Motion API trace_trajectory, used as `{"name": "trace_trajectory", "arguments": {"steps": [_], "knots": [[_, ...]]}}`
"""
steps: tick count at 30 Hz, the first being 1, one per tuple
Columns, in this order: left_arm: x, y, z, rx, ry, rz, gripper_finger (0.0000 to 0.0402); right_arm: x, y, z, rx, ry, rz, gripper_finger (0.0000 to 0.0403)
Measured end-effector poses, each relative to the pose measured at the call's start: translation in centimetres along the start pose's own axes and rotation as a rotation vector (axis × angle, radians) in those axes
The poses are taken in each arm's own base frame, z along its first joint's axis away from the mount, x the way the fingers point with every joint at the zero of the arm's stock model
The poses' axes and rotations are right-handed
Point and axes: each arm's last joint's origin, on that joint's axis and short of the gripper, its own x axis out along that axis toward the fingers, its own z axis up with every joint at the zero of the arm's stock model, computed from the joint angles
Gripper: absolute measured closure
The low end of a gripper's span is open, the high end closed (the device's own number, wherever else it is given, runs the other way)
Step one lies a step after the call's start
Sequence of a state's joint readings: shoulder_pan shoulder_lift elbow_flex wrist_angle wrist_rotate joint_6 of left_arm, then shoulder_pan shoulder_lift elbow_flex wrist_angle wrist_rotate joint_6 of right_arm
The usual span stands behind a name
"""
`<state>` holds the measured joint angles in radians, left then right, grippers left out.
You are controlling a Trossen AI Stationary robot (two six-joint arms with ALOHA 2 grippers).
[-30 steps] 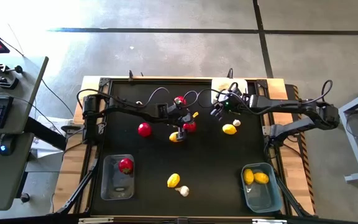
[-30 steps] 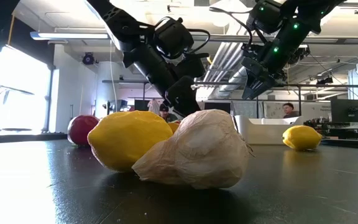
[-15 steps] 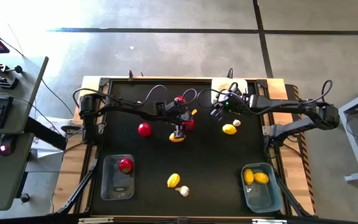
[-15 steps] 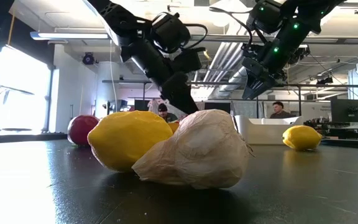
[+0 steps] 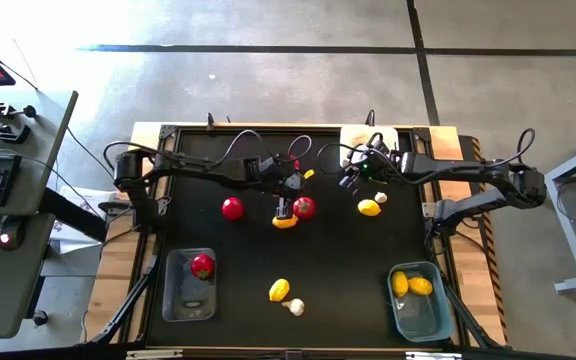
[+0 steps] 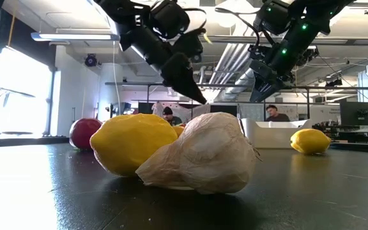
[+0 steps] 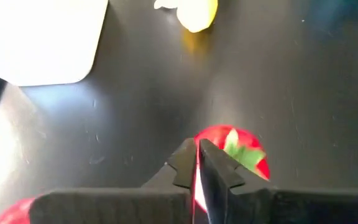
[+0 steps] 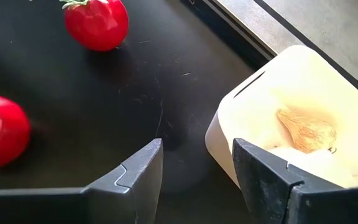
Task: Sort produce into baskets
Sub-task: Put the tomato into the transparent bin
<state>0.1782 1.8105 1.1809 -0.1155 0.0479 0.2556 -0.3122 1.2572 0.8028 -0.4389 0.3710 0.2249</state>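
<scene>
Fingers (image 7: 213,171) of the left gripper (image 7: 196,163) are seen pressed together in the left wrist view, with nothing between them; a red piece (image 7: 238,152) with a green stem lies on the table (image 7: 303,93) just beyond the tips. From above, the left gripper (image 5: 284,207) hangs over the table's middle, with that red piece (image 5: 304,207) just beside it and a yellow piece (image 5: 284,222) at its tip. The low view shows its closed tips (image 6: 193,94) raised clear of the surface.

The right gripper (image 8: 194,163) is held with its fingers apart and empty, near the far right corner (image 5: 353,181). Only its wrist view looks into the white basket (image 8: 272,87), where one garlic bulb (image 8: 306,130) lies; two red pieces (image 8: 97,22) (image 8: 0,130) are also caught there.

The high view alone gives the layout: a red piece (image 5: 232,208) left of centre, a yellow piece (image 5: 370,208) and a bulb (image 5: 381,197) right of centre, a yellow piece (image 5: 280,290) touching a bulb (image 5: 294,307) near the front edge. The clear basket (image 5: 174,305) at the front left holds one red piece (image 5: 202,266); the blue-grey basket (image 5: 423,318) at the front right holds two yellow pieces (image 5: 411,285).

The low view is filled by the front pair, and a person (image 6: 275,114) is seen in the room beyond.
</scene>
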Motion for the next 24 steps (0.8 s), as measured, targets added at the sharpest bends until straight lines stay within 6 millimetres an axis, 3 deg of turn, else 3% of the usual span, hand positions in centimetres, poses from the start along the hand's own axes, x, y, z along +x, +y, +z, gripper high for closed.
{"name": "trace_trajectory", "arguments": {"steps": [6,12,19,24], "knots": [[0.0,0.0,-0.8,-0.022,0.071,-0.029,0.035,0.0,0.0,0.0,-0.018,0.006,0.018,0.0219],[0.0,-0.8,-0.7,-0.037,0.063,-0.119,0.0252,0.0,0.2,0.0,-0.024,0.014,0.059,0.0219],[0.7,-0.8,-0.9,-0.08,0.064,-0.096,0.0133,0.0,0.2,0.0,-0.022,0.01,0.06,0.0219],[1.6,-0.8,-1.3,-0.091,0.074,-0.09,0.0107,0.0,0.2,0.0,-0.022,0.009,0.064,0.0219]]}}
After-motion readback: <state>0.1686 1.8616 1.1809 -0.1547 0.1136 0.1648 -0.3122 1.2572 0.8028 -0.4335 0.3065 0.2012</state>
